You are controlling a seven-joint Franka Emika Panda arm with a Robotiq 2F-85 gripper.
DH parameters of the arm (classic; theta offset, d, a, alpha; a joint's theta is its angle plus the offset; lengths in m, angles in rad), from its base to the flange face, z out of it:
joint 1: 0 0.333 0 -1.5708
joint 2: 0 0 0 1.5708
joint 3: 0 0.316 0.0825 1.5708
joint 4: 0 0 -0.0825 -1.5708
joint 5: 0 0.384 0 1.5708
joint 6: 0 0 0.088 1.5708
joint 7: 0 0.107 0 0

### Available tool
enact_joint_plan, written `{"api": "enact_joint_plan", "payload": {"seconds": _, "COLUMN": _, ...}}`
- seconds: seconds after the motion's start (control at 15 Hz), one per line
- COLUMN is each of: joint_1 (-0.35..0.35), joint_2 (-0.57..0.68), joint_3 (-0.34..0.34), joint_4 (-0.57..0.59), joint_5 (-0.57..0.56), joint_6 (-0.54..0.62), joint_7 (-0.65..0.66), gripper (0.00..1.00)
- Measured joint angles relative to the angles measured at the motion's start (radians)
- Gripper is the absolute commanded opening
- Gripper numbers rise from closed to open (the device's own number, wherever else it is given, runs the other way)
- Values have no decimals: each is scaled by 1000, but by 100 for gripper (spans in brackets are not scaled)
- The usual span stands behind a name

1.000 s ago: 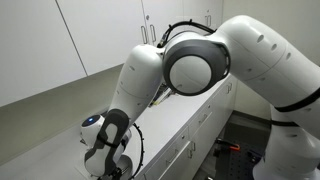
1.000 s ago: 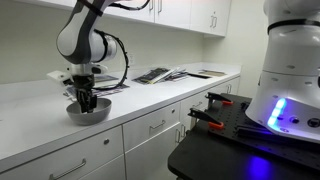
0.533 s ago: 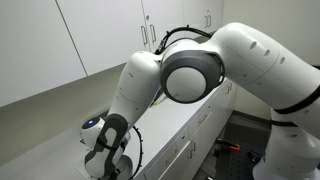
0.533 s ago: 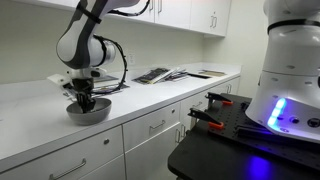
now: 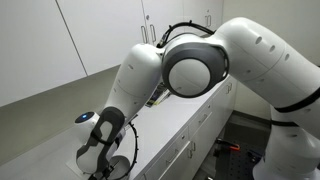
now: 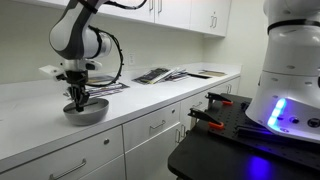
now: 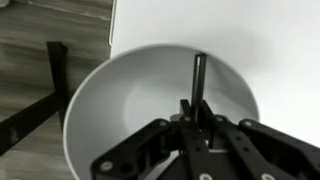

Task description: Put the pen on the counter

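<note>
Clamped on a dark pen, the Robotiq gripper dips into a grey bowl near the front edge of the counter, apparently to lift the pen out.

PLACE: we're in a lab-style workroom | 12 o'clock: white wall cupboards | 9 o'clock: long white counter over drawers, papers on it | 4 o'clock: clamps on a black bench
</note>
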Motion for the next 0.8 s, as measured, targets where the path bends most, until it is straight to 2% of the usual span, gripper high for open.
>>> {"api": "enact_joint_plan", "payload": {"seconds": 0.2, "joint_1": -4, "joint_2": -92, "joint_3": -3, "joint_4": -39, "joint_5": -16, "joint_6": -41, "joint_7": -59, "gripper": 3}}
{"api": "enact_joint_plan", "payload": {"seconds": 0.47, "joint_1": -56, "joint_2": -213, "joint_3": -8, "joint_4": -122, "joint_5": -84, "joint_6": -90, "joint_7": -268, "gripper": 3}}
{"api": "enact_joint_plan", "payload": {"seconds": 0.8, "joint_1": -149, "joint_2": -229, "joint_3": -76, "joint_4": -178, "joint_5": -141, "joint_6": -70, "joint_7": -426, "gripper": 3}}
